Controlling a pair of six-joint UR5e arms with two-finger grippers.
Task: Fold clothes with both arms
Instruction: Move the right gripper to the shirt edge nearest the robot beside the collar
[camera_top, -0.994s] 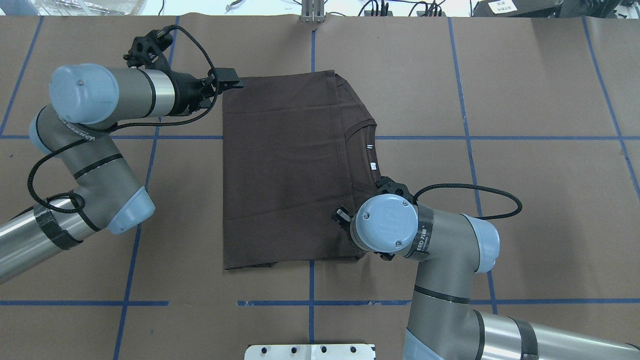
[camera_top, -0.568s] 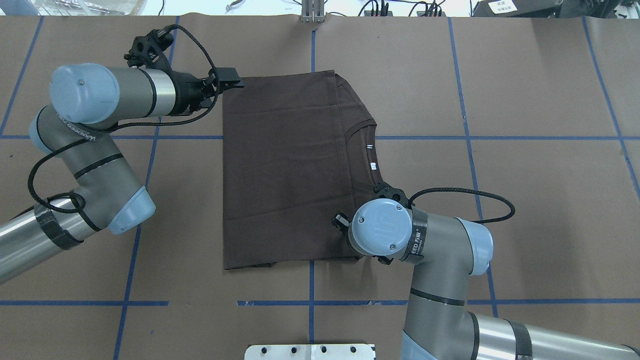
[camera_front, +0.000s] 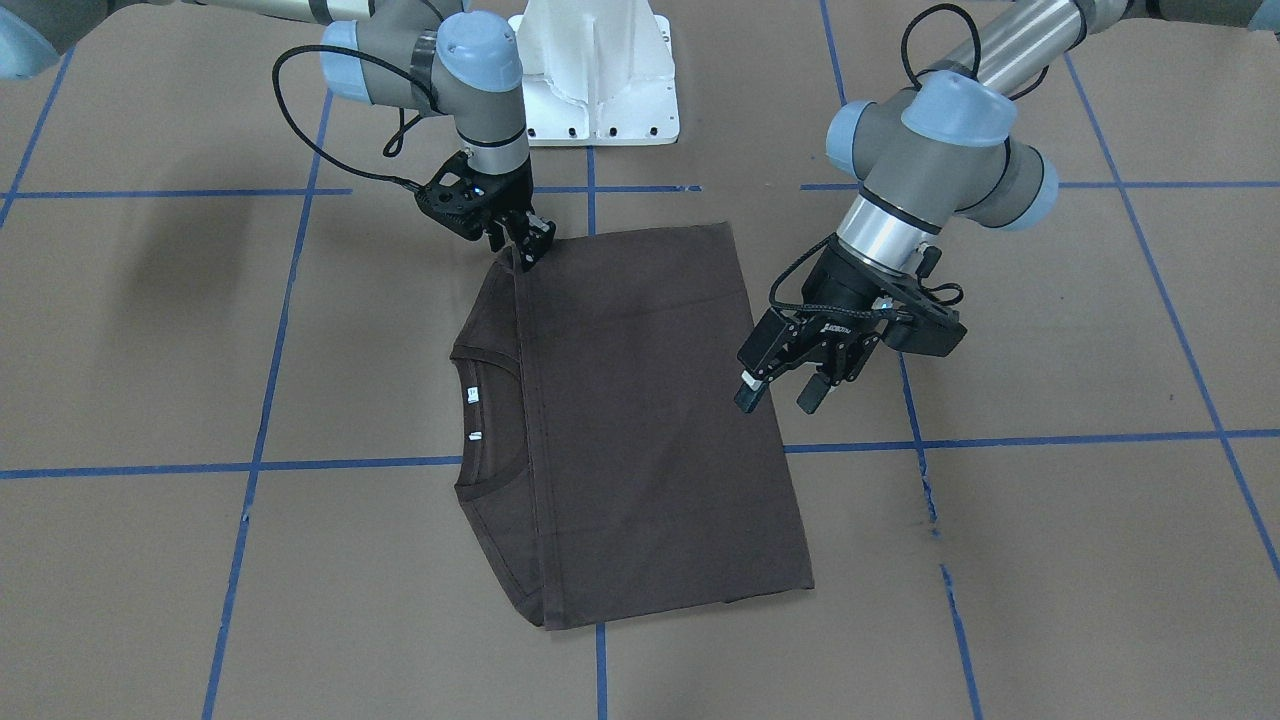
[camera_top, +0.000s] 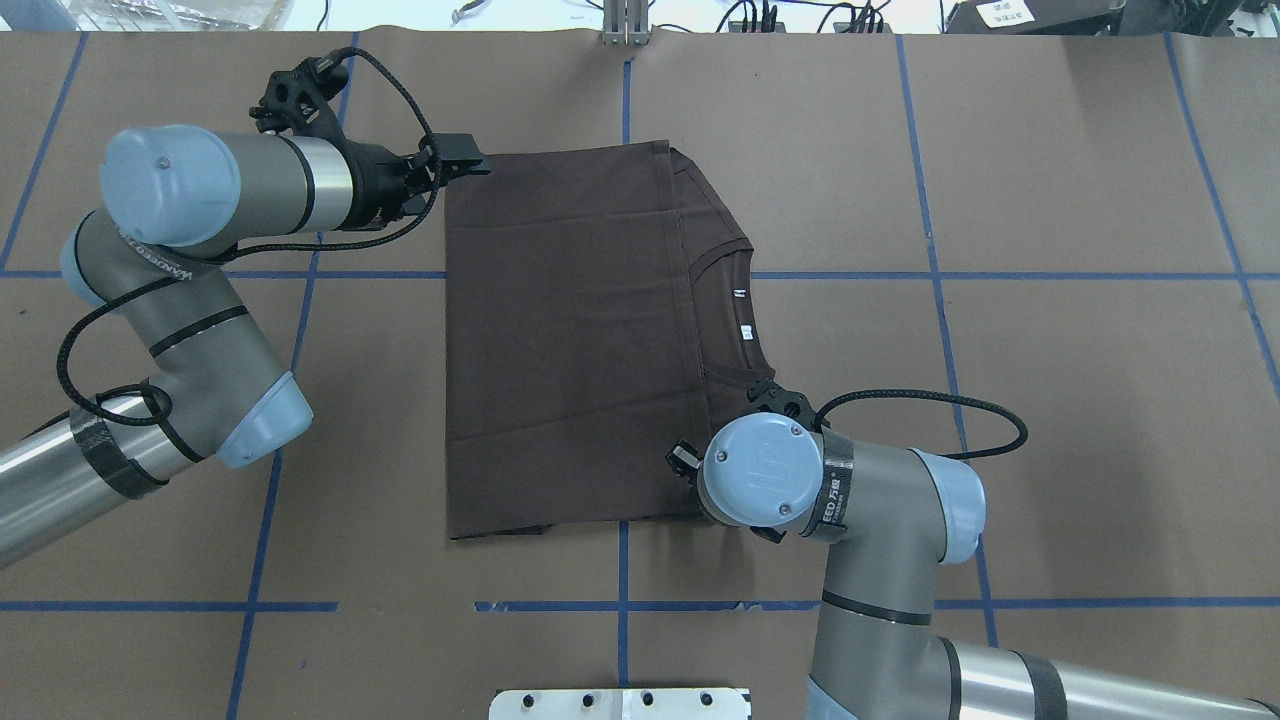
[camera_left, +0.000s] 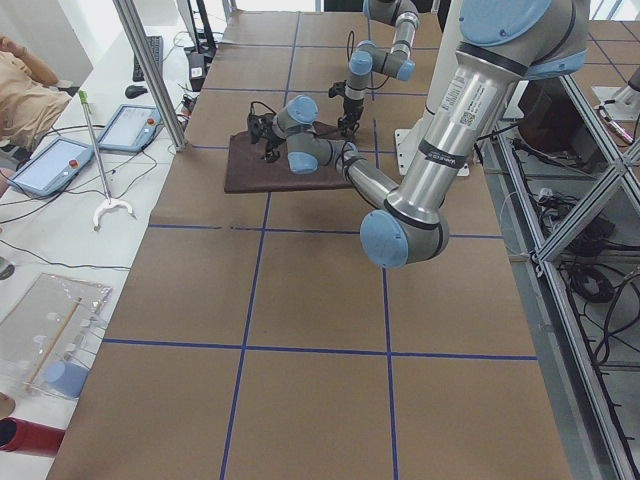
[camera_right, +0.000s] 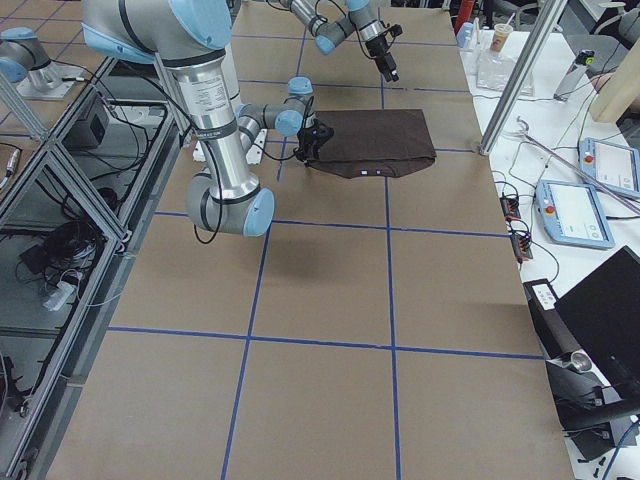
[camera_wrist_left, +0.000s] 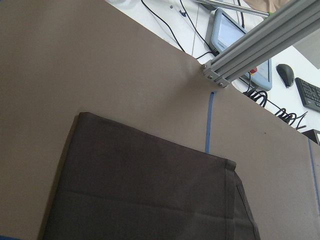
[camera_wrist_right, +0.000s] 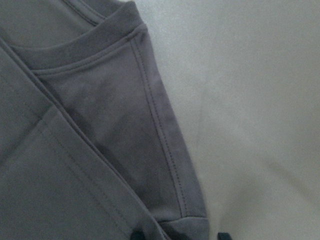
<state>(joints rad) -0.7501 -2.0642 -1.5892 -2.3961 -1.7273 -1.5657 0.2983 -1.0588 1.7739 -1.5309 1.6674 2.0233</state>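
Note:
The dark brown T-shirt (camera_front: 640, 420) (camera_top: 570, 340) lies folded flat on the brown table, its collar (camera_top: 730, 300) and white labels facing the robot's right. My left gripper (camera_front: 777, 392) (camera_top: 476, 165) hovers open and empty above the shirt's far left corner. Its wrist camera looks down on that corner of the shirt (camera_wrist_left: 145, 190). My right gripper (camera_front: 524, 248) is low at the shirt's near right corner and mostly hidden under its wrist in the overhead view. It is half open and closing. In the right wrist view, its dark tips stand either side of the shirt's shoulder seam corner (camera_wrist_right: 185, 217).
The white pedestal base (camera_front: 597, 80) stands at the table's near edge. Blue tape lines (camera_top: 623, 90) cross the brown table cover. Beyond the far edge are an aluminium post (camera_left: 150, 70), tablets (camera_left: 45, 165) and cables.
The right arm's wrist has shifted slightly toward the robot and to the left, over the shirt's near right corner. The left arm and the shirt have hardly moved.

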